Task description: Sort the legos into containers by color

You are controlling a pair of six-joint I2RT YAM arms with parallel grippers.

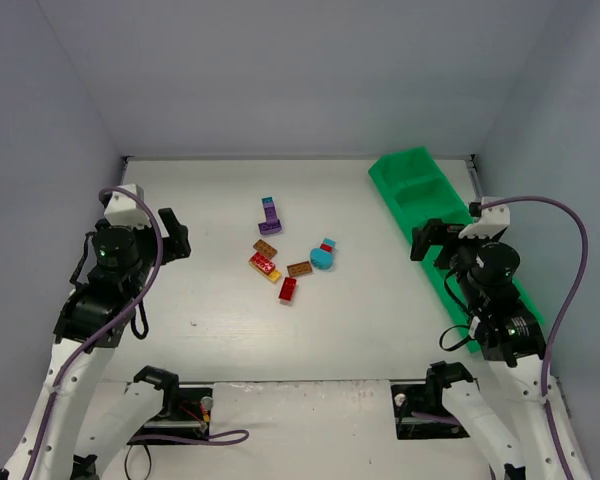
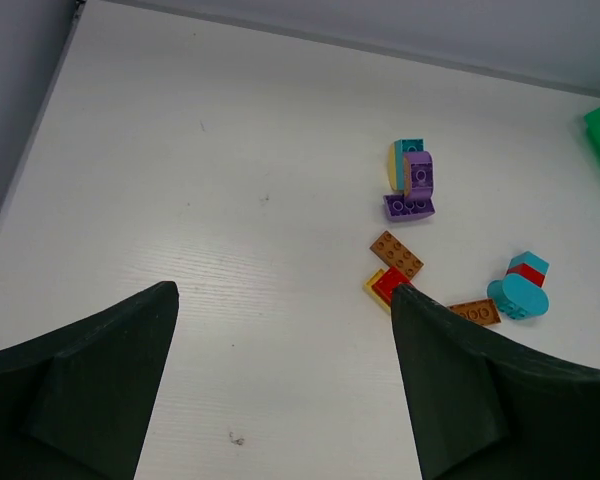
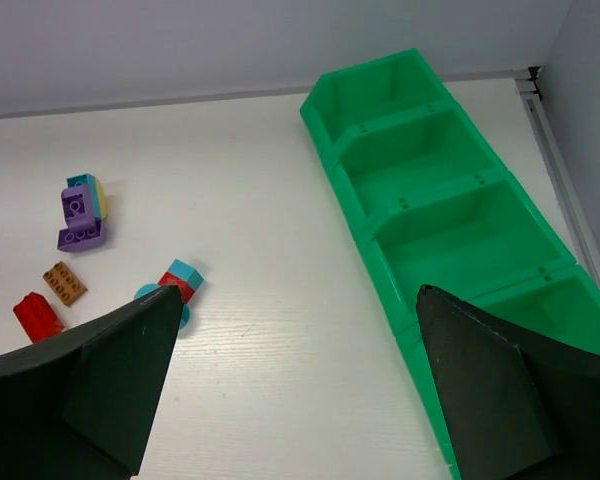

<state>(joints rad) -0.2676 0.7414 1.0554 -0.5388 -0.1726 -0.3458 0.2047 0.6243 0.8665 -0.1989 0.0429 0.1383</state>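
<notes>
No sorting done yet: the legos point(image 1: 285, 262) sat bunched well left of the tray point(image 1: 412, 182), its visible bins point(image 3: 450, 235) bare, while the left gripper point(image 2: 283, 292) and right gripper point(image 3: 300, 293) both hung wide open, empty, likely poised for a first grab.

Green tray point(image 3: 405, 205) runs diagonally up the R side of white table point(image 3: 260, 150). Four compartments point(image 3: 420, 165) show in a row; the nearest is partly hidden behind one finger of R gripper point(image 3: 298, 300). Gripper jaws are spread wide, w/ dark fingers point(image 3: 110, 380) filling both bottom corners. Legos point(image 3: 72, 208) all lie well left of tray, not touching it. Teal-and-red piece point(image 3: 180, 280) is closest to tray, right at the edge of the other finger. Purple brick point(image 3: 80, 232), w/ a teal/yellow bit behind it, is farther from tray. Brown plate point(image 3: 64, 282) and red brick point(image 3: 37, 315) are farthest from tray.
</notes>
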